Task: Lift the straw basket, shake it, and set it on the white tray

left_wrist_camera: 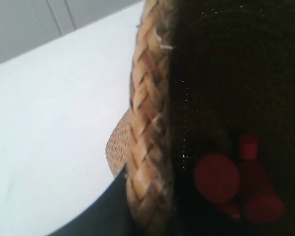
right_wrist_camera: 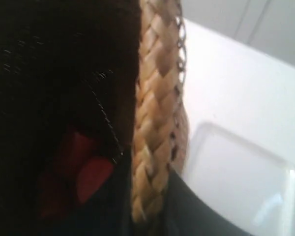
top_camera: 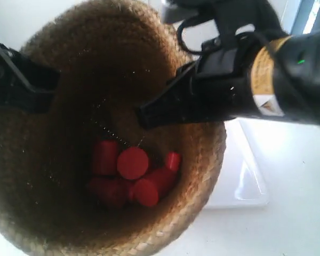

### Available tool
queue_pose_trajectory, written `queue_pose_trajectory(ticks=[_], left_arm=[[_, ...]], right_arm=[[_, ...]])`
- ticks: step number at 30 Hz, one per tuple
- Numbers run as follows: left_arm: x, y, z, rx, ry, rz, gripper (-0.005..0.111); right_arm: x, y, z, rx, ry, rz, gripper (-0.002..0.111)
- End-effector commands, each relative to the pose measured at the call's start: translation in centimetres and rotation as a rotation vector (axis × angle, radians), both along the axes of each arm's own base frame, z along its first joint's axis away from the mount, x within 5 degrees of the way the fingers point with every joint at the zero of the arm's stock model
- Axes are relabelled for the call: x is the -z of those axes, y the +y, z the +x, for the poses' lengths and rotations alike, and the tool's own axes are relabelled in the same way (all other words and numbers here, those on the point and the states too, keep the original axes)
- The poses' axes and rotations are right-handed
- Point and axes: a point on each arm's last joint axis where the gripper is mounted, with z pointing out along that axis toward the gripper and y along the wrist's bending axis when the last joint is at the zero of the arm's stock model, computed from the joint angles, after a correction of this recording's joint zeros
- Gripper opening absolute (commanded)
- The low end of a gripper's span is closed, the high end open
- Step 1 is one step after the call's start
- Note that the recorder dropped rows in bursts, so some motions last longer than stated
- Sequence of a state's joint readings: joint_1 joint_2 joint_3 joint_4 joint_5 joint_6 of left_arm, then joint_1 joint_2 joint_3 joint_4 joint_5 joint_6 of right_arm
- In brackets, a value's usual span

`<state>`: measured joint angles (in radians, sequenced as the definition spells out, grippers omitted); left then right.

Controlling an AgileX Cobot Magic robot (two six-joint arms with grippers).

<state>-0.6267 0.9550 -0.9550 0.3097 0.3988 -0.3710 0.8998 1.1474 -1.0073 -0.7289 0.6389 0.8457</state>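
The straw basket [top_camera: 21, 160] fills the exterior view, close to the camera, with its dark inside facing up. Several red cylindrical pieces [top_camera: 130, 173] lie at its bottom. In the left wrist view my left gripper [left_wrist_camera: 147, 211] is shut on the basket's braided rim [left_wrist_camera: 147, 123], one dark finger [left_wrist_camera: 105, 209] outside the wall. In the right wrist view my right gripper [right_wrist_camera: 150, 206] is shut on the opposite rim [right_wrist_camera: 157, 123]. The white tray [top_camera: 245, 181] lies beside and below the basket, by the arm at the exterior view's right [top_camera: 186, 85]; it also shows as the tray [right_wrist_camera: 236, 177].
A white tabletop [left_wrist_camera: 49, 108] spreads beyond the basket in both wrist views. The arm at the exterior view's left [top_camera: 21, 80] grips the rim there. A pale wall or cabinet [left_wrist_camera: 64, 19] stands past the table's far edge.
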Motion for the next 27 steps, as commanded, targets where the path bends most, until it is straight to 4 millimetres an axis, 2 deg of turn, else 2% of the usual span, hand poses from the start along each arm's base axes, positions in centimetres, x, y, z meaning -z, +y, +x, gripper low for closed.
queue_pose_trajectory(ticks=[1, 3, 4, 7, 10, 12, 27], left_arm=[[0.3, 0.0, 1.5, -0.035, -0.084, 0.017, 0.000], [1.2, 0.0, 2.3, -0.098, 0.013, -0.014, 0.000], [0.9, -0.1, 2.1, -0.097, 0.029, -0.032, 0.000], [-0.8, 0.0, 1.0, -0.052, -0.033, -0.078, 0.000], [-2.1, 0.4, 0.5, -0.042, -0.117, -0.101, 0.000], [-2.2, 0.4, 0.5, -0.042, -0.120, -0.105, 0.000], [-1.8, 0.3, 0.7, -0.050, -0.093, -0.088, 0.000]], right_arm=[[-0.9, 0.5, 0.5, -0.121, -0.187, 0.022, 0.000], [1.7, 0.3, 2.4, 0.025, -0.048, -0.056, 0.000], [2.0, -0.1, 2.4, 0.077, 0.007, -0.080, 0.000], [0.9, -0.1, 1.1, 0.019, 0.048, -0.025, 0.000], [-1.1, -0.4, 0.3, -0.055, -0.053, 0.057, 0.000], [-1.8, -0.7, 0.1, -0.069, -0.111, 0.058, 0.000], [-1.5, -0.7, 0.3, -0.060, -0.102, 0.038, 0.000]])
